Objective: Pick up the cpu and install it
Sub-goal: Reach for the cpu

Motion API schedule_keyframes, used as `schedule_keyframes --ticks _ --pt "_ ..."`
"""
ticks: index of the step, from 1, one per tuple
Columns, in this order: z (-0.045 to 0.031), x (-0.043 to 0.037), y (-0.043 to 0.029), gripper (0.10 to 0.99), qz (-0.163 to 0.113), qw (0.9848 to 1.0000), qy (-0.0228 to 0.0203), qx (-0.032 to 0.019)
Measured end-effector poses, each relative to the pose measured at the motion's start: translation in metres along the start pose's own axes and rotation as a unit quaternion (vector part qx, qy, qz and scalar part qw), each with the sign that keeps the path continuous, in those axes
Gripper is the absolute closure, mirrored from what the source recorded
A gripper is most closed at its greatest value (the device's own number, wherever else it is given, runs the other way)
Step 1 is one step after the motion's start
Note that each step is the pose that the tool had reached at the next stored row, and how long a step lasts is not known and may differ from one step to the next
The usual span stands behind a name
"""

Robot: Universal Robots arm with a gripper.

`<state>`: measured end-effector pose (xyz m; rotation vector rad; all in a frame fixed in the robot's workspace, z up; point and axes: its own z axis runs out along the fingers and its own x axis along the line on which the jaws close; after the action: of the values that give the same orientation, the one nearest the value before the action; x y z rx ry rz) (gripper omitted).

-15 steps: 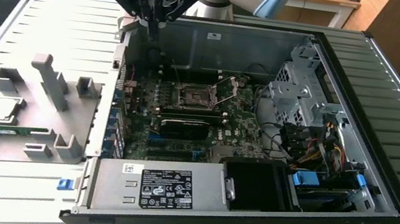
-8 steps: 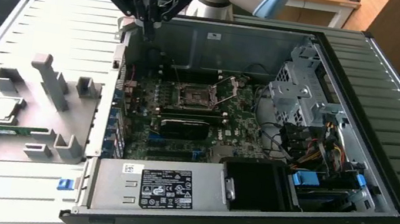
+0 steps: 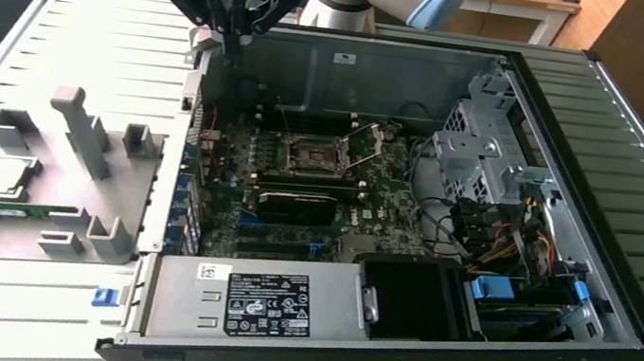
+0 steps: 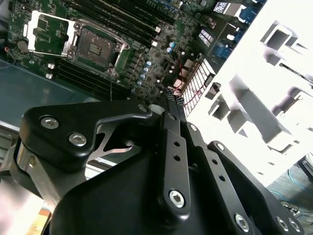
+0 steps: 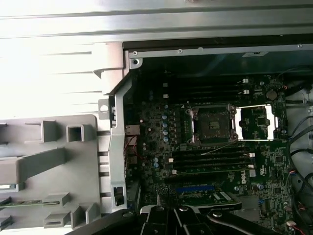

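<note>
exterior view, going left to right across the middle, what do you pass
cpu in the grey tray → open socket → metal drive cage

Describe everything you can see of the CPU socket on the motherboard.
The CPU socket is a square, dark-framed seat near the middle of the green motherboard, which lies flat inside the open computer case. Its bed looks dark and empty: no chip sits in it. The silvery metal load plate is swung open beside it, and a thin metal lever stands raised over it. Black memory slots run along two opposite sides. The gripper hangs apart from it, at the case's rim.
</note>
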<state>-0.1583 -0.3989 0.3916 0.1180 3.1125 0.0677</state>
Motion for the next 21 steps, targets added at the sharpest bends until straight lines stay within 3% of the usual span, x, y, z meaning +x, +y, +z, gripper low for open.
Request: schedule_keyframes --ticks 21 --pt "0.0009 0.0158 -0.0012 0.98 0.0 1.0 0.0 0.0"
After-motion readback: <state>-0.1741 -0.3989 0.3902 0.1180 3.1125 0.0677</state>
